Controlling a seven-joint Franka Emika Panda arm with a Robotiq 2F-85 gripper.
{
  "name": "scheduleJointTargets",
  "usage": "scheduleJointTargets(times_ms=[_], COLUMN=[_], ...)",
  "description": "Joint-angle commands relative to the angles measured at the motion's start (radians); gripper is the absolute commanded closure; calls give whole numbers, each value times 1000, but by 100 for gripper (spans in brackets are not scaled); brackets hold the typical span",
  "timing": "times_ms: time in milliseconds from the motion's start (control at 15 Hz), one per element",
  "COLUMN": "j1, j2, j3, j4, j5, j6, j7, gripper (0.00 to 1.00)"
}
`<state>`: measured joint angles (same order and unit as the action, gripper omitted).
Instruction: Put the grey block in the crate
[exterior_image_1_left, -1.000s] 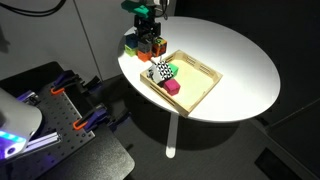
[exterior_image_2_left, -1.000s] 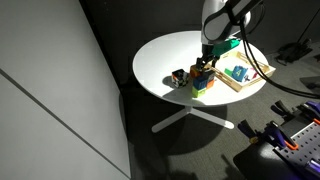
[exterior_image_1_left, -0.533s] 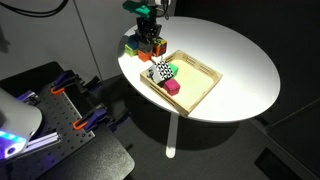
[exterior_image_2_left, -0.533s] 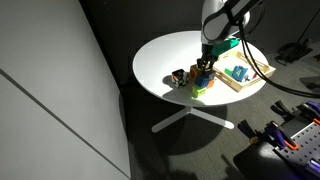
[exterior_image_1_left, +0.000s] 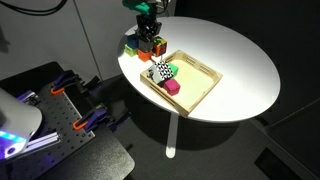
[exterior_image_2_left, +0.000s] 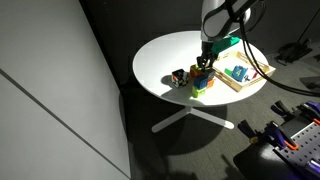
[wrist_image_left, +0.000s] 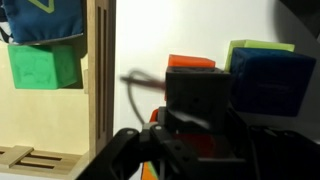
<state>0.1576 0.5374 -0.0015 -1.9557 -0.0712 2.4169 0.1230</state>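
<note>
The round white table (exterior_image_1_left: 245, 55) bore the crate (exterior_image_1_left: 203, 90); the gripper (exterior_image_1_left: 150, 36) hung low over a block cluster at the crate's ten o'clock; the grey block (wrist_image_left: 200, 100) sat between its fingers (outside the crate, on top of an orange block (wrist_image_left: 190, 62)); whether the jaws pinched it I could not tell.

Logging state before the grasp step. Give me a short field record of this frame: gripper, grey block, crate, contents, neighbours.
gripper: low over the block cluster beside the crate; open or shut unclear
grey block: on top of an orange block, outside the crate, centred in the wrist view
crate: on the table, next to the cluster
crate contents: patterned block, pink cube, green block
neighbours of grey block: orange block, dark blue block
task status: grey block not yet in the crate
</note>
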Motion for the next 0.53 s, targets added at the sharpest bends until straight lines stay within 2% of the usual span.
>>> scheduleJointTargets(times_ms=[0, 467], j1=[-9, -65], j2=[-76, -187], j3=[-2, -12], j4=[-33, -93], j5=[-10, 8], j6=[-67, -153], j7=[14, -5], gripper=[69, 69])
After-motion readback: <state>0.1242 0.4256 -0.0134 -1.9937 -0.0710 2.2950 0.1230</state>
